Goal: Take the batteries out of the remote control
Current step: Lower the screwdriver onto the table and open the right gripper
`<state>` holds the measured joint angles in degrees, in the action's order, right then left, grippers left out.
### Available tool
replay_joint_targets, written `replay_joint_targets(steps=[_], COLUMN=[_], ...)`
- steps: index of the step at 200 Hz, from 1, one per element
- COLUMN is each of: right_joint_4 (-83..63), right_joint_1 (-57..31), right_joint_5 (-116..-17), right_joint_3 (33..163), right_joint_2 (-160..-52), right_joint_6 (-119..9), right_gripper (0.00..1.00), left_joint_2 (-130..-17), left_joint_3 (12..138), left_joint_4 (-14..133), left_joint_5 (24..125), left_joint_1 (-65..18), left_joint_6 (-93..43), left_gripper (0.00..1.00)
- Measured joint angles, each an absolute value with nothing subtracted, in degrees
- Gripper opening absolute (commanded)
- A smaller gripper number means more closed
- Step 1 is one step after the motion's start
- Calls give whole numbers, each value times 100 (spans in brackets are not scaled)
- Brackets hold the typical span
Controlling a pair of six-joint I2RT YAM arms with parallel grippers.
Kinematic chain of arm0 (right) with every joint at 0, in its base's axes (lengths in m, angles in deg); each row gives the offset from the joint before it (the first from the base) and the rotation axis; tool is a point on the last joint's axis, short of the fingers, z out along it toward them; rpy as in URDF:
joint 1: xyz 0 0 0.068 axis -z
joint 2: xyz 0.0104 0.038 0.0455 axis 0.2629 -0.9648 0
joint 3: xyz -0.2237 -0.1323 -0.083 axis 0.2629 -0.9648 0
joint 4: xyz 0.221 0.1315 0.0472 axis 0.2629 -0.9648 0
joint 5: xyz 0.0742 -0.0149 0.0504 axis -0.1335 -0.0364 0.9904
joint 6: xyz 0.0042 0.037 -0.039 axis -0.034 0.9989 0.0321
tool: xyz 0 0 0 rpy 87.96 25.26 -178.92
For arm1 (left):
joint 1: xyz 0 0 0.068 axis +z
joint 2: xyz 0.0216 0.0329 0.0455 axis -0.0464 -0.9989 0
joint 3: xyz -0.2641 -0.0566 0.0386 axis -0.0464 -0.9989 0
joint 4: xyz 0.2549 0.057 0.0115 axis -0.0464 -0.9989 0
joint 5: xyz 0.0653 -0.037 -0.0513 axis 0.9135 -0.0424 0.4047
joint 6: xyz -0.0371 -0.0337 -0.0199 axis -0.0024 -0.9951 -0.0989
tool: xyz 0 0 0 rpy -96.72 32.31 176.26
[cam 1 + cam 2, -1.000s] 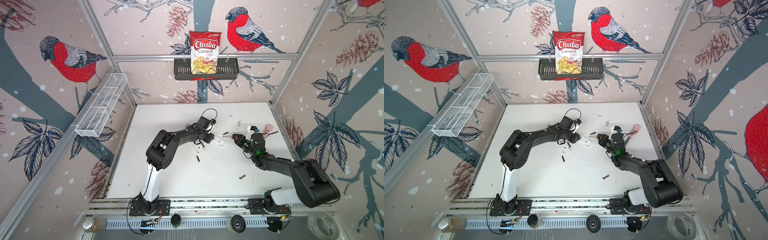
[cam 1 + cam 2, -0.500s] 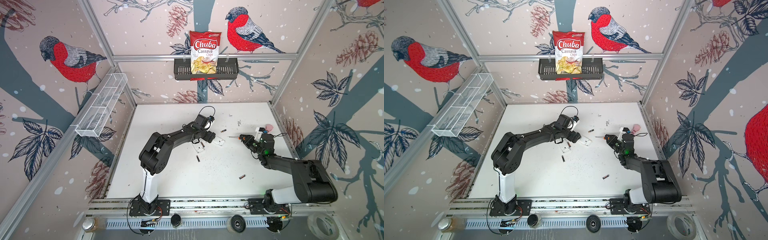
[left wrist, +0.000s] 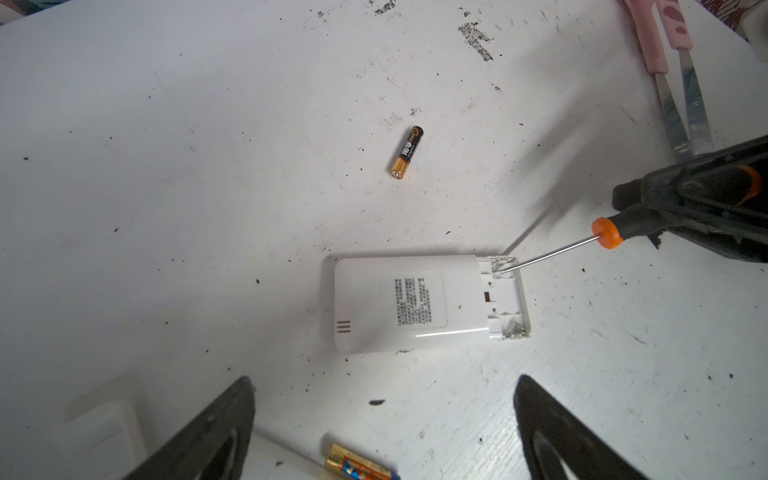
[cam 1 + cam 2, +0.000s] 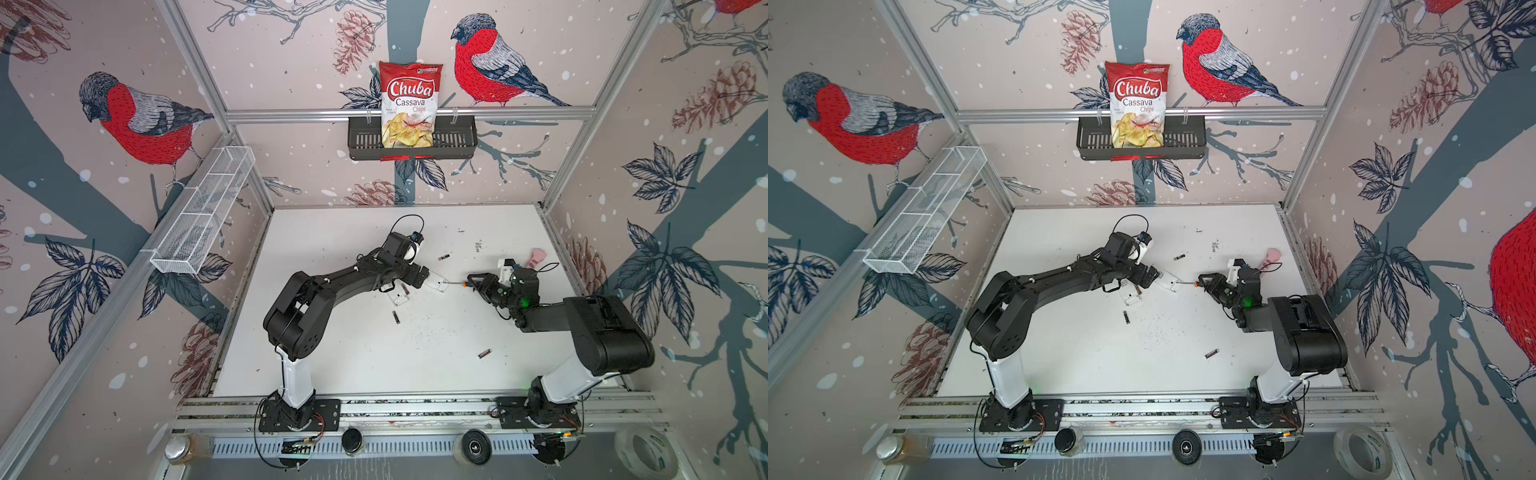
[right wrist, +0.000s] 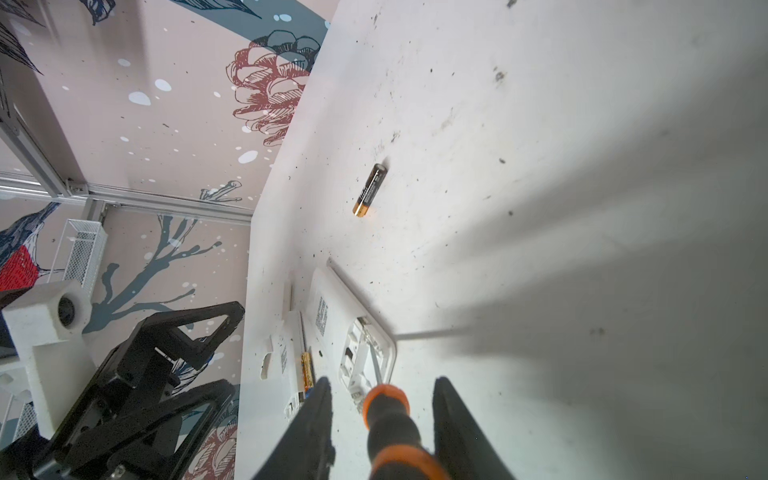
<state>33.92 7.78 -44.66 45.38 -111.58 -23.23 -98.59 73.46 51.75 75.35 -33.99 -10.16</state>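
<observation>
While left gripper hangs spread wide above white remote, its open bay reads empty; 4 batteries lie loose on table. Right gripper brackets screwdriver, tip in bay; clamped or slack, cannot tell. By judgement, 1 loose cell lies beside second remote

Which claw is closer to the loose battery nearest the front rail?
Right. The right claw sits almost straight behind the battery; the left claw is behind and farther left.
</observation>
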Motion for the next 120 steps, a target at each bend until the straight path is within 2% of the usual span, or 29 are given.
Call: replay_joint_targets(steps=[51, 88, 120], right_joint_4=[3198, 2647, 2197], right_joint_1=[701, 693, 717], right_joint_5=[-4532, -4857, -5102], right_joint_3=[4641, 4676, 4794], right_joint_2=[-11188, -10808, -10572], right_joint_6=[-2518, -2758, -2903], right_gripper=[48, 56, 56], left_joint_2=[-9715, -9597, -9538], left_joint_3=[7175, 7049, 7003], left_joint_4=[5275, 5295, 5297], left_joint_5=[7648, 7749, 7781], left_joint_1=[-3399, -3399, -3399], left_joint_6=[-1110, -1123, -1145], left_gripper=[96, 96, 96])
